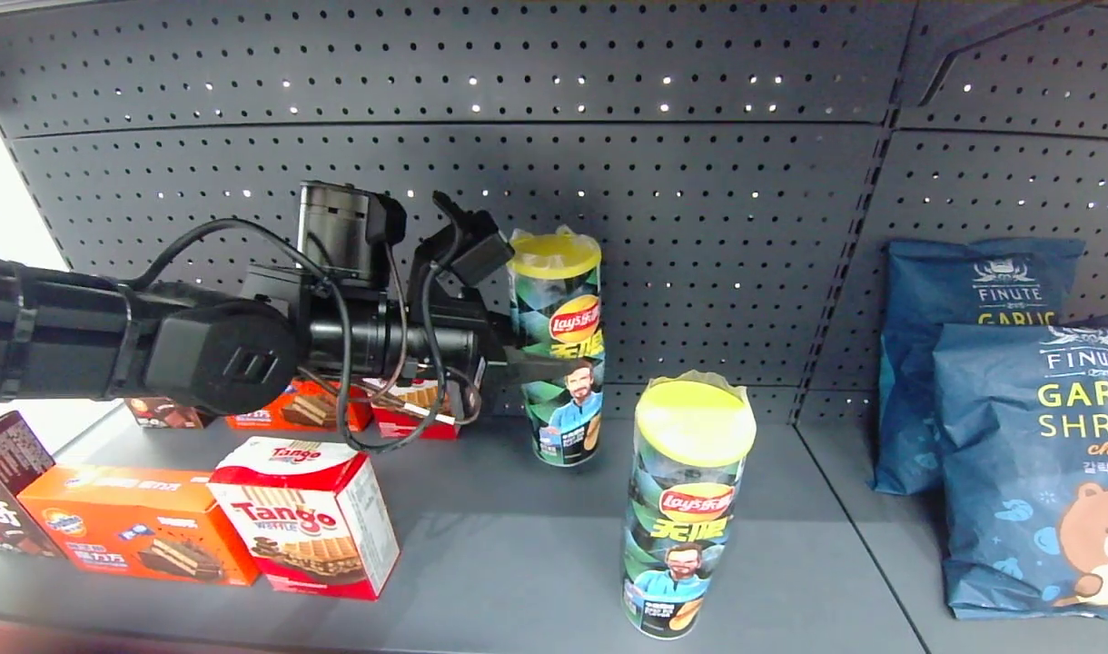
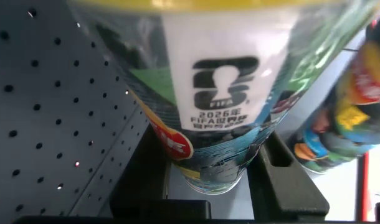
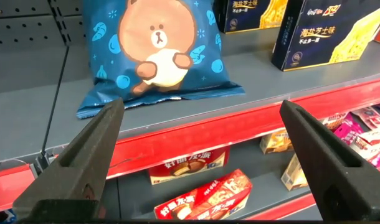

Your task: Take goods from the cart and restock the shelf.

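Head view: left tool [image 1: 549, 365] apparently around glossy cylindrical chip can [image 1: 558, 282].

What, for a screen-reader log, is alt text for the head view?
The left pincer holds a yellow-lidded chip can at the back of a grey shelf. A matching can stands nearer the front, snack boxes left of it, blue bags right.

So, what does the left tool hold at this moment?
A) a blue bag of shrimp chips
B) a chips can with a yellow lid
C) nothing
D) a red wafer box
B: the left tool is closed on the chips can with the yellow lid, and the left wrist view shows the can between its two fingers.
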